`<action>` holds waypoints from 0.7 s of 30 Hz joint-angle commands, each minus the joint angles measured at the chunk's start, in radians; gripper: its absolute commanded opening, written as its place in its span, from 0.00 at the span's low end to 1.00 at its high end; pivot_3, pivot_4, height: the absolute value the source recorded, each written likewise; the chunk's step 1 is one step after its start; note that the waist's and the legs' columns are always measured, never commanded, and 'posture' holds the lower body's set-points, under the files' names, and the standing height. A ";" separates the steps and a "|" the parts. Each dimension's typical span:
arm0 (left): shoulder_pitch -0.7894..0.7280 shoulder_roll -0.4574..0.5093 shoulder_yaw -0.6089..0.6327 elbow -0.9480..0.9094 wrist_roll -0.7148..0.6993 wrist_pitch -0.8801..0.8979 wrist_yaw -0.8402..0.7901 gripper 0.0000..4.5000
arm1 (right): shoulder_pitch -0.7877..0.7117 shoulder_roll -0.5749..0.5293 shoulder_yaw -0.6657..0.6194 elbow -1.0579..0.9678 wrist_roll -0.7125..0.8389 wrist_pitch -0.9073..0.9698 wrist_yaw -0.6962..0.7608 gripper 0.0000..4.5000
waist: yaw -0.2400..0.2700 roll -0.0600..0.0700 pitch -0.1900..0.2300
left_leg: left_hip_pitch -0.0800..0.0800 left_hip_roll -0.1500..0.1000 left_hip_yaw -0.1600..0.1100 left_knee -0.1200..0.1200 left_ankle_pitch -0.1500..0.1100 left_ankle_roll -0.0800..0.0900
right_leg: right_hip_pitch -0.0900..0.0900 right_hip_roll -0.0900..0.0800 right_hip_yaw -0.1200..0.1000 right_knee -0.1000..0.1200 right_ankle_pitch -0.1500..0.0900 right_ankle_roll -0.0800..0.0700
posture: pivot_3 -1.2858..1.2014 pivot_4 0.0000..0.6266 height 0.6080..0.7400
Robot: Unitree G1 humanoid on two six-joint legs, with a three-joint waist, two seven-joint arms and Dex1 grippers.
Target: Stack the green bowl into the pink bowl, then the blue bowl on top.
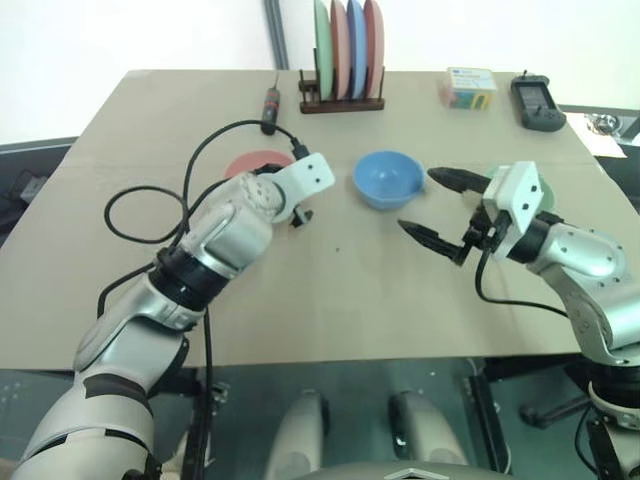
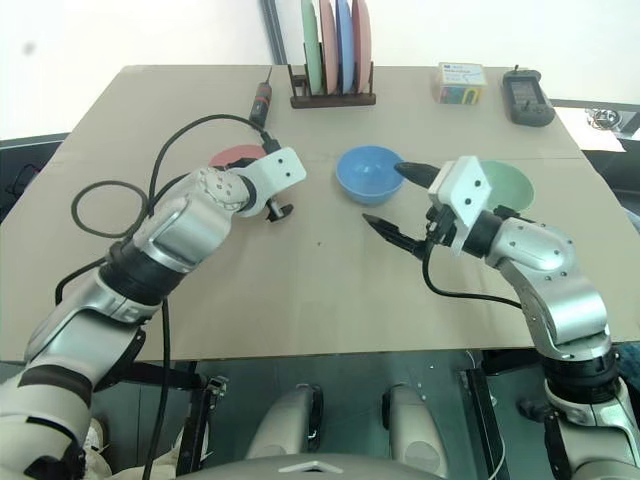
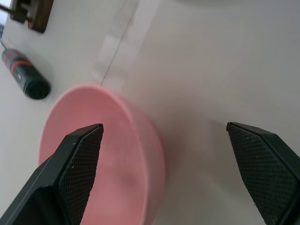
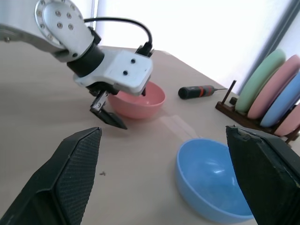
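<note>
The pink bowl (image 1: 250, 161) sits left of the table's middle. My left gripper (image 3: 164, 127) is open and hangs over its near rim, one finger above the inside and the other above the bare table beside it. The blue bowl (image 1: 388, 178) stands upright in the middle, empty. Just right of it, my right gripper (image 1: 432, 208) hovers open and level, pointing left, with nothing between its fingers. The green bowl (image 2: 515, 185) rests on the table behind the right hand, partly hidden by it.
A wooden rack (image 1: 342, 102) with several upright coloured plates stands at the back. A screwdriver (image 1: 271, 100) lies beside it. A small box (image 1: 470, 88) and a black device (image 1: 537, 103) sit back right. A black cable (image 1: 150, 215) loops across the left side.
</note>
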 commanded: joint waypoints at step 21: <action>0.016 0.027 0.085 -0.025 0.044 -0.097 -0.185 0.01 | 0.055 -0.023 -0.060 -0.057 -0.008 -0.035 -0.054 1.00 | 0.001 0.000 0.000 | 0.000 0.000 0.000 0.001 0.000 0.000 | 0.000 0.000 0.000 0.001 0.000 0.000 | 0.52 0.24 1.00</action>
